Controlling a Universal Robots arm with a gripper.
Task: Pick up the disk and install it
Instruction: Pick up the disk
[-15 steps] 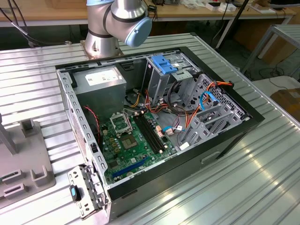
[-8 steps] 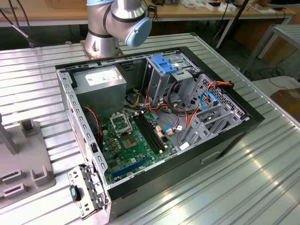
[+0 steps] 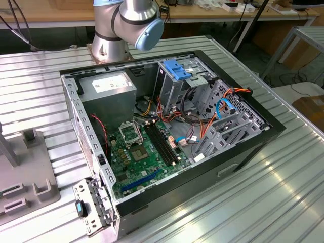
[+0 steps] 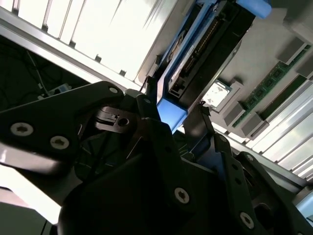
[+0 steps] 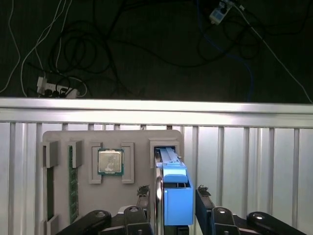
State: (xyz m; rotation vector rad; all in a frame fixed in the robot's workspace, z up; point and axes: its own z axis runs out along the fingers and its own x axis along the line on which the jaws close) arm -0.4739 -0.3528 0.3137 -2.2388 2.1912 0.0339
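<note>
Gripper point(image 5: 172, 192) is spread, one black fingertip point(image 5: 143, 190) on each side of the silver-grey hard disk with the blue plastic frame point(image 5: 174, 208), and I can see a sliver of gap on both sides. The disk sits right between the jaws, standing on edge in a slot of the light grey plastic holder tray point(image 5: 112, 137). Just beside it on the tray are a square silver processor chip point(image 5: 110, 161) and a green memory stick point(image 5: 73, 186).

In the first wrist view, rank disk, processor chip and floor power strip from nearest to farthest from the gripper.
1. Disk, upright inside the open gripper.
2. Processor chip, in the grey tray alongside.
3. Power strip, on the floor past the table edge.
</note>
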